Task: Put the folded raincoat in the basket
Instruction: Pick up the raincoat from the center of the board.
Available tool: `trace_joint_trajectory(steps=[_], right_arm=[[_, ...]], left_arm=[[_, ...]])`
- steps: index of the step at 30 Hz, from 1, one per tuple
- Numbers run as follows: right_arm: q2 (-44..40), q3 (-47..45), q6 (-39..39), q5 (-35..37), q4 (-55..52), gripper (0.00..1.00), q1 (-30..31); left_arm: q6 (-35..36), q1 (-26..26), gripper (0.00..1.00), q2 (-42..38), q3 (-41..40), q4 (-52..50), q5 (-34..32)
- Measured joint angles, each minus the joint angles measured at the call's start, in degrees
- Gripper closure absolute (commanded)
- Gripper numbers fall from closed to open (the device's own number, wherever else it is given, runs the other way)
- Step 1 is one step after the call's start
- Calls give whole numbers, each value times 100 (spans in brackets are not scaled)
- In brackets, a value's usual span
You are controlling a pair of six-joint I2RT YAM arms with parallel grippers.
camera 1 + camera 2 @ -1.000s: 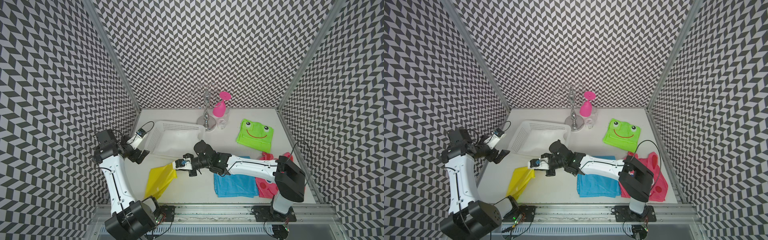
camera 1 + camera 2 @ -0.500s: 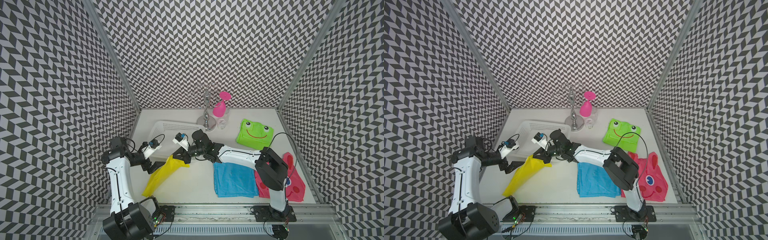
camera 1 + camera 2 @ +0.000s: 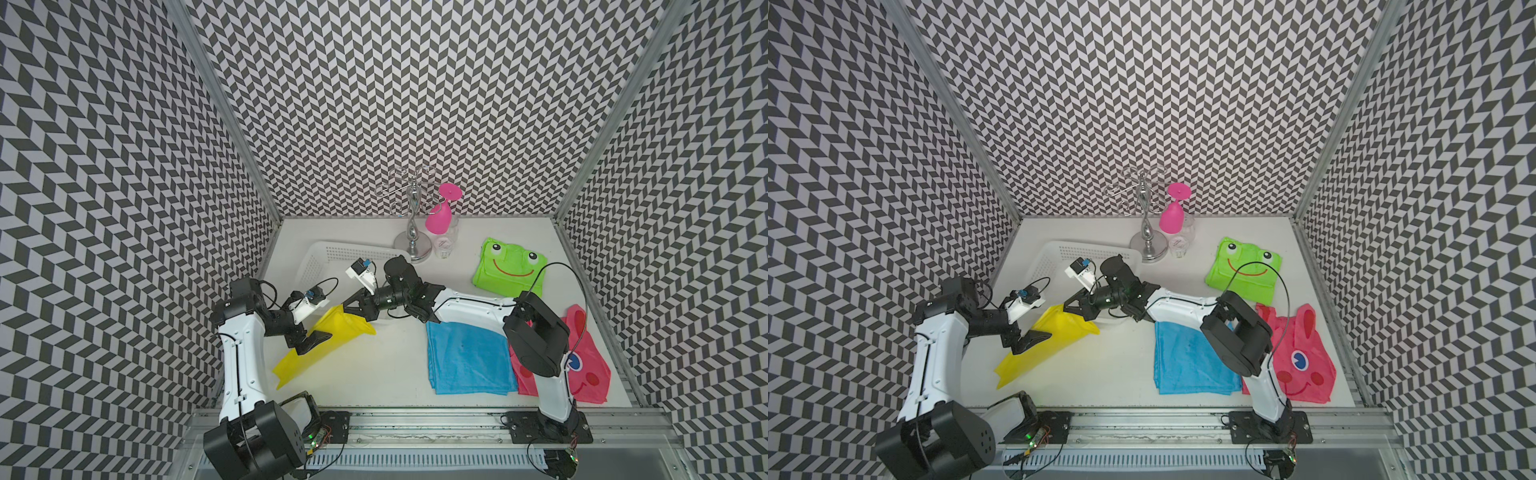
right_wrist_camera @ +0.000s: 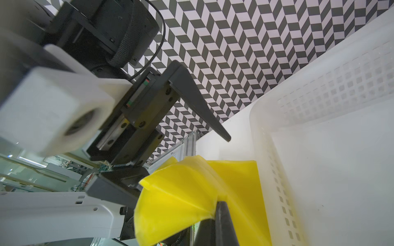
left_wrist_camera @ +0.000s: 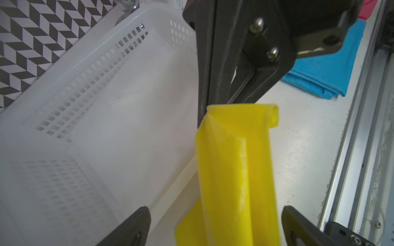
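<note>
Right jaws pinch tight on a corner of the yellow raincoat [image 3: 351, 326], at 6 o'clock of the basket [image 3: 353, 253]; left jaws gape wide astride the raincoat, gripping nothing

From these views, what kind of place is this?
Likely a robot test booth, not a home or shop. Chevron-patterned walls box in a white table; the left arm and right arm are bolted to a metal rail; the props are a basket, a yellow raincoat, a metal stand.
</note>
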Motion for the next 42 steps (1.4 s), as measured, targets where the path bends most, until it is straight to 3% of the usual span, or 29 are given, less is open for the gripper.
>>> trace_joint_trajectory(steps=[9, 11, 13, 16, 18, 19, 24, 27, 30, 33, 35, 36, 42], right_arm=[[-2, -55, 179, -92, 243, 100, -127], [-13, -118, 192, -114, 295, 100, -164], [-55, -216, 192, -129, 304, 100, -205], [-170, -402, 190, -164, 367, 100, -267], [-273, -566, 188, -195, 444, 100, -297], [-334, -662, 186, -214, 479, 100, -310], [-612, -986, -28, -286, 614, 98, -339], [-763, -1093, -256, -315, 658, 88, -339], [-940, -1167, -634, -354, 586, 62, -350], [-1119, -1209, -1104, -341, 466, 51, -352], [-1270, -1290, -1447, -334, 354, 50, -352], [-1349, -1329, -1550, -330, 258, 38, -352], [-1519, -1386, -2179, -286, -223, 32, -350]], left_arm=[[326, 111, 32, 109, -348, 240, -896], [529, 323, 45, 129, -293, 127, -986], [719, 531, 67, 197, -151, 37, -1071], [994, 682, 77, 334, 68, -33, -1189], [1169, 682, 97, 417, 166, -105, -1213], [1250, 682, 100, 450, 210, -153, -1200], [1611, 514, 100, 461, 415, -271, -1113], [1749, 240, 100, 407, 535, -275, -1113], [1731, -116, 100, 422, 872, -299, -1117], [1591, -382, 100, 601, 1375, -334, -1106], [1482, -501, 100, 767, 1650, -328, -1086], [1438, -549, 100, 844, 1742, -321, -1075], [1178, -723, 100, 1038, 1961, -310, -1062]])
